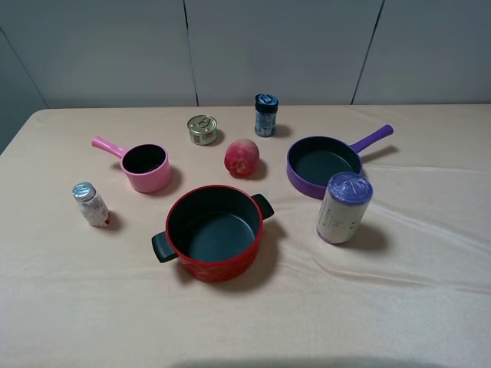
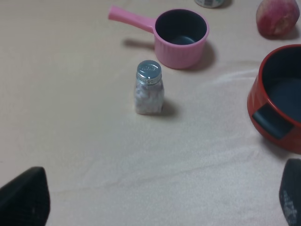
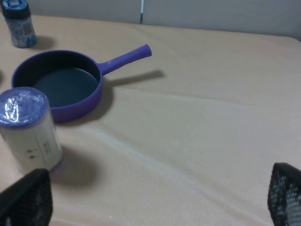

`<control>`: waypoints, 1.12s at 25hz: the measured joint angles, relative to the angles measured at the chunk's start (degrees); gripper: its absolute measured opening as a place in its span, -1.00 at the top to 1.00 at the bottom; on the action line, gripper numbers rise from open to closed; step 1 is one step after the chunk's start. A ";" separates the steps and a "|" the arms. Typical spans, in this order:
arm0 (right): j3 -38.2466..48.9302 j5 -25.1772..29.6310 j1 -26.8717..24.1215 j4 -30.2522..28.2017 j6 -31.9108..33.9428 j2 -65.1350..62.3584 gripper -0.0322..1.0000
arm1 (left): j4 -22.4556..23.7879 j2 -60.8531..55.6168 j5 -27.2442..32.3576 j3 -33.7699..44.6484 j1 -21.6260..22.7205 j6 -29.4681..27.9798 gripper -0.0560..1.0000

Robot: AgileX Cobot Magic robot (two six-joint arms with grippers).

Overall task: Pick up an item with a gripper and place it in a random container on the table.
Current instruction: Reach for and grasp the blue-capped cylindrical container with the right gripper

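The right end effector (image 3: 155, 207) and the left end effector (image 2: 157, 202) both gape, holding nothing. The canister (image 3: 29, 129) stands on the worktop (image 3: 211, 117) ahead of the right one, off toward one finger (image 3: 26, 200), just beside the purple pan (image 3: 56, 87). Closing off-centre could topple it; the pink saucepan (image 1: 146, 167) looks small for it.

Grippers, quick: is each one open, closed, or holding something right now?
Left gripper: open, holding nothing.
Right gripper: open, holding nothing.
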 joint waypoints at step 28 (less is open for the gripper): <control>0.00 0.00 0.00 2.07 0.00 2.65 -0.41 | 0.00 0.00 0.00 0.00 0.00 0.00 -0.98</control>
